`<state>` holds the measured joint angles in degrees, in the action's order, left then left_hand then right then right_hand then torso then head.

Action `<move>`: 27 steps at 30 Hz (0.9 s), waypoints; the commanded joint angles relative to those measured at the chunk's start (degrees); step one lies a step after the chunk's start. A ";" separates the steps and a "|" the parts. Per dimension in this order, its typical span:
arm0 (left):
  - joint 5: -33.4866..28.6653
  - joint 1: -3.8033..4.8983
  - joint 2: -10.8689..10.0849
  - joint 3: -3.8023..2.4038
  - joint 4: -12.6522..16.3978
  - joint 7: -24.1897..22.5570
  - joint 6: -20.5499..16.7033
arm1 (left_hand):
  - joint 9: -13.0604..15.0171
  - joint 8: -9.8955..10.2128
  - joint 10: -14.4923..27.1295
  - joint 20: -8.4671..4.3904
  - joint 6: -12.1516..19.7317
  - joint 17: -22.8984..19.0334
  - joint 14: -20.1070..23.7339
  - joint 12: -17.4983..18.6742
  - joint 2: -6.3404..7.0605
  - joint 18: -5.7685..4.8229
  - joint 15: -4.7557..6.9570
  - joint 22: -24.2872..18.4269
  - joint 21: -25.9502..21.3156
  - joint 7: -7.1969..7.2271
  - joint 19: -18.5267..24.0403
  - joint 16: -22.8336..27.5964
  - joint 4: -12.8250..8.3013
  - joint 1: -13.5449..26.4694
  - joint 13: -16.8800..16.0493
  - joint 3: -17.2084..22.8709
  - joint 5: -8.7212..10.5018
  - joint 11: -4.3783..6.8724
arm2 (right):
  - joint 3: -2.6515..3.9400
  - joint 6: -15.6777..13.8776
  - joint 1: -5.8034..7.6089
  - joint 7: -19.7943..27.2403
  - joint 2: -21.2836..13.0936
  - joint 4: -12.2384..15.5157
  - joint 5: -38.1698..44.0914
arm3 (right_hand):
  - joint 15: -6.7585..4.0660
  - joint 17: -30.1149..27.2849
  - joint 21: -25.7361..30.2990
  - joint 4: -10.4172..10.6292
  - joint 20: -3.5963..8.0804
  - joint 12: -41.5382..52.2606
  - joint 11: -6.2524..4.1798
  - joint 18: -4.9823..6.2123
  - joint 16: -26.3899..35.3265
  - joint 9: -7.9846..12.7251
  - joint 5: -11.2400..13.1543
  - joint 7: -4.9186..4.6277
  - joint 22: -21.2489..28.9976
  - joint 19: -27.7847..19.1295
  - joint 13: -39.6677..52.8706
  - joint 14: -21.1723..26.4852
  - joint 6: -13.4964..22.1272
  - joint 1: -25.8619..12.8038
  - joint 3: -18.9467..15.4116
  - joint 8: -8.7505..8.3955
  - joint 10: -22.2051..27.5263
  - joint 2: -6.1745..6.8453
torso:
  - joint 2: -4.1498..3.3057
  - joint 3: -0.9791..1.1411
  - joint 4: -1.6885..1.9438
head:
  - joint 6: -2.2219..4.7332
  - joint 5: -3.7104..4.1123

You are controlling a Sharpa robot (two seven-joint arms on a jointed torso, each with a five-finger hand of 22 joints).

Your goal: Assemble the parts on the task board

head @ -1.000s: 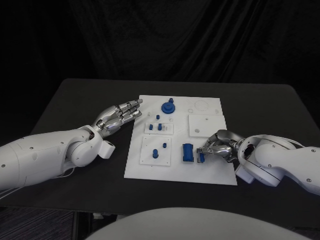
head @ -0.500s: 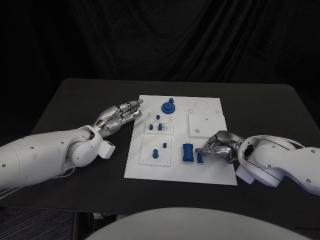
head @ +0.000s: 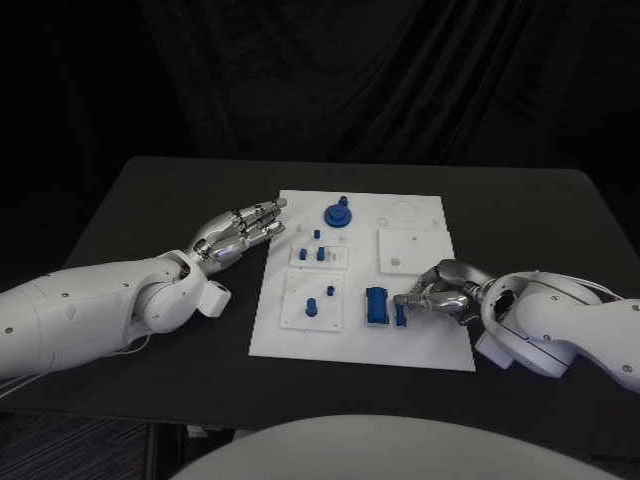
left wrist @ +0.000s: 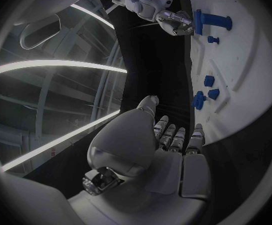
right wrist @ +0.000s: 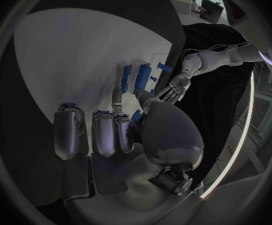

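1. Black table point(head: 147, 190) against a dark curtain, with a white board point(head: 421, 345) lying flat at its middle.
2. Left hand point(head: 238, 233) hovering just off the board's left edge, near its far corner; fingers straight and slightly apart, holding nothing, touching nothing.
3. Right hand point(head: 440, 289) low over the board's near right part, fingers curled at a narrow blue block point(right wrist: 136, 117); thumb and fingertips pinching nothing, as seen from the right wrist.
4. Just left of that hand, two upright blue blocks point(head: 376, 305) standing side by side on the board.
5. Counted on the board besides those: one round blue knob point(head: 336, 213) near the far edge, about three small blue pegs point(head: 309, 254) on a raised square in the left middle, two more pegs point(head: 314, 303) on the near left square.
6. Plain white raised square point(head: 411, 250) on the right middle; faint ring outline point(head: 404, 211) at the far right corner.
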<state>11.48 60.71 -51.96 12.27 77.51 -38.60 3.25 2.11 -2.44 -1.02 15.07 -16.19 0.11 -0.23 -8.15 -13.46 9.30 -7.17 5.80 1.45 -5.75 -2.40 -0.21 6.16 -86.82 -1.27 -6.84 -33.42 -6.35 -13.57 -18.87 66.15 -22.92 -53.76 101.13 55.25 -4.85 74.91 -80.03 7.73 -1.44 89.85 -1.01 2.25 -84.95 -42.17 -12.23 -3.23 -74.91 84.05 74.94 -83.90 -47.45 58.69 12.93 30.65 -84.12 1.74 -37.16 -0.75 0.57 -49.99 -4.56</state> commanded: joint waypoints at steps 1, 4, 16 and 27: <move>-0.19 -0.08 -0.03 -0.05 0.08 -0.81 0.50 | 0.08 -0.31 -0.16 0.58 0.00 -0.06 0.15 -0.20 -0.17 1.05 -0.37 0.07 0.24 -0.32 0.01 0.12 -0.21 0.52 -0.08 0.00 -0.35 -0.20 | 0.00 -5.63 -0.14 5.50 -0.82 0.83 3.18 | 0.15 1.03 -0.29 -0.15 -0.19 0.15 0.00 0.15 -0.27 -0.65 -0.89 0.04 -11.92 2.37 15.06 -3.71 0.70 1.36 -0.44 1.08 -5.88 -0.19 | 0.03 0.00 0.07 | -0.01 -0.06; -0.19 -0.10 -0.10 -0.05 0.14 -1.18 0.10 | 0.09 -0.34 -0.16 0.59 -0.06 -0.07 0.17 -0.18 -0.18 1.05 -0.36 0.02 0.23 -0.43 0.02 0.13 -0.26 0.56 -0.08 0.05 -0.36 -0.16 | -0.03 -9.48 -0.14 9.13 -1.91 1.57 4.67 | 0.10 0.94 -0.32 0.54 -0.13 0.15 -0.07 0.14 -0.27 -1.27 -1.14 0.11 -11.93 2.38 15.06 -3.69 0.98 1.20 -1.19 2.22 -5.88 -0.25 | 0.04 0.03 0.07 | -0.01 -0.23; 4.01 -0.12 -0.93 -0.06 2.94 -6.58 -7.00 | 0.19 -0.98 -0.65 -3.16 -2.17 -0.11 0.23 -1.33 0.85 1.19 2.84 -0.75 0.08 0.12 0.48 0.21 10.64 4.57 -0.21 -4.84 5.35 2.18 | -0.02 -23.14 1.59 40.79 -8.13 4.27 -13.54 | 7.35 -45.19 52.50 8.42 -5.42 -32.99 6.03 6.28 29.98 3.77 -10.02 -4.82 6.22 -30.71 -19.57 30.91 4.64 -3.33 -6.20 1.78 42.12 -4.58 | 1.20 -0.03 -0.17 | -0.01 -0.93; 4.93 -0.05 -2.44 -0.09 6.62 -9.51 -14.12 | -0.62 0.99 0.69 -5.24 4.50 -0.11 0.23 1.06 0.28 0.96 3.90 -1.85 -0.28 7.59 1.08 0.21 10.62 8.22 0.14 -8.84 10.66 3.32 | -0.33 -9.87 3.88 58.06 -7.07 -0.08 -30.55 | 18.31 -71.23 78.67 8.97 -15.37 -73.96 13.36 1.10 72.48 29.73 -2.76 -0.90 61.75 -79.20 -60.79 79.54 28.07 -4.23 -19.12 -19.66 80.20 -8.70 | 4.16 0.54 -1.26 | -0.01 -2.60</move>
<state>15.29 60.65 -54.36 12.26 83.73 -38.80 -6.95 1.57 -1.77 -0.68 9.92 -12.12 0.05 -0.02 -7.32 -13.16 9.79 -3.47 4.03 1.45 0.79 -1.35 -0.21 16.78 -79.28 -1.20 -15.44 -22.99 -3.16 -13.88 -34.36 69.94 26.91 -61.03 101.41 32.11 13.38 4.72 -1.56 16.76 -16.79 17.44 12.50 3.97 -14.88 -14.17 -15.59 -5.39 -16.72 7.16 15.87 -6.55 -21.54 54.43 -5.66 12.68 -5.26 -6.51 -34.02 -0.54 -0.21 -49.99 -6.78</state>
